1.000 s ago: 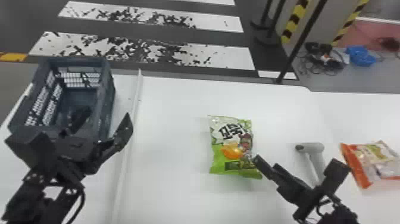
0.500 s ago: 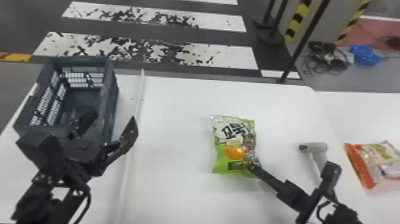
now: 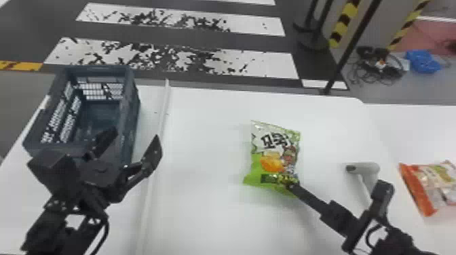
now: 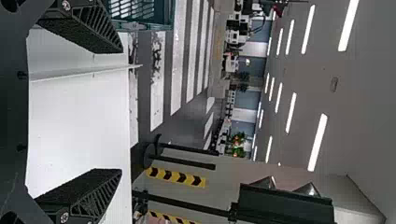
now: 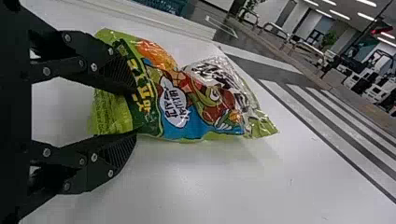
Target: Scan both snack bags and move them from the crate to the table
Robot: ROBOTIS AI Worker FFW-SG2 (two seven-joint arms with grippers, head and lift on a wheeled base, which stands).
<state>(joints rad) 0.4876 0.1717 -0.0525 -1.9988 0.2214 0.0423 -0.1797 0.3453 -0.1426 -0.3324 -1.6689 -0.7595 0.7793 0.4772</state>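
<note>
White tabletop (image 3: 210,220), striped floor (image 3: 169,59) beyond. Right gripper (image 3: 293,188) is clamped on the green snack bag (image 3: 274,152) mid-table; left gripper (image 3: 135,137), fingers apart, is by the crate (image 3: 134,112) at left. Orange snack bag (image 3: 420,190) lies right of the scanner (image 3: 368,169).

Head view, green snack bag (image 3: 254,179): bold black Korean lettering (image 3: 278,139) at 12 o'clock. Right wrist view: yellow lettering (image 5: 142,95) on it. Orange snack bag (image 3: 419,190), 3 o'clock: print too small.

The green-and-white snack bag (image 3: 274,159) had a glossy, crinkled plastic-film finish; the slatted blue-grey plastic crate (image 3: 132,118) looked duller, the white table (image 3: 203,207) smooth.
</note>
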